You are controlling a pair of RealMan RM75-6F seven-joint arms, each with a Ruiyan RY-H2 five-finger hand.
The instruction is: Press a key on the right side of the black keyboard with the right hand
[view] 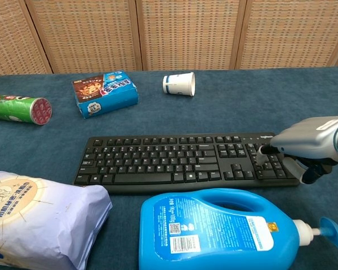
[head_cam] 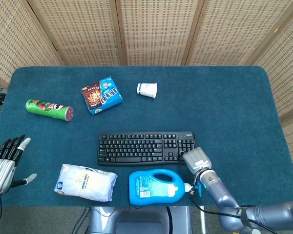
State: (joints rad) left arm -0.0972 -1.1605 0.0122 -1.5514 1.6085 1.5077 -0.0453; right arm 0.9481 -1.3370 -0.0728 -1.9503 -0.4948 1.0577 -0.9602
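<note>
Black keyboard (view: 186,159) has right hand (view: 304,147), fingers curled, touching its right keys

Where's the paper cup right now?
The paper cup lies on its side toward the table's far edge, right of the cookie box and beyond the keyboard in the head view.

On the table (head_cam: 224,97): one keyboard (head_cam: 145,147), one blue bottle (head_cam: 156,187), one white bag (head_cam: 85,182), one green can (head_cam: 49,110), one snack box (head_cam: 101,94), one paper cup (head_cam: 147,89). Two hands: left hand (head_cam: 4,163), right hand (head_cam: 196,159).
</note>
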